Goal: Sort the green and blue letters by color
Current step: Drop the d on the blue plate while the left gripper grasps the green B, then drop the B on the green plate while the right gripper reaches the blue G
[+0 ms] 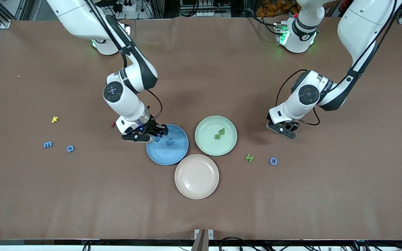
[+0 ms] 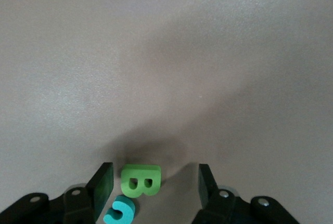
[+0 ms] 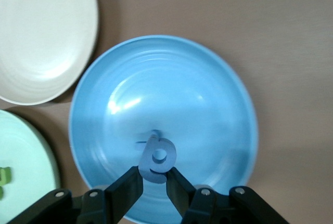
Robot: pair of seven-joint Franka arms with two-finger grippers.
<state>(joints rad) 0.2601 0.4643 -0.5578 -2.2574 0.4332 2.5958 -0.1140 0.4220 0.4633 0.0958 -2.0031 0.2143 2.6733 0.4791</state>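
Progress roughly half: blue plate (image 1: 180,153) has X (image 1: 170,142); right gripper (image 3: 155,185) over it, fingers clenched on blue a (image 3: 158,157). Green plate (image 1: 206,146), at its 3 o'clock, holds two green letters (image 1: 219,134). Left gripper (image 2: 156,185) low over surface, fingers apart, straddling green B (image 2: 140,180). Left: B, N (image 1: 249,158), o (image 1: 273,161), E (image 1: 47,144), G (image 1: 70,149), K, among others.

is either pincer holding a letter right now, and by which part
The right pincer pinches a light blue letter by its lower edge, over the blue plate. The left pincer holds nothing.
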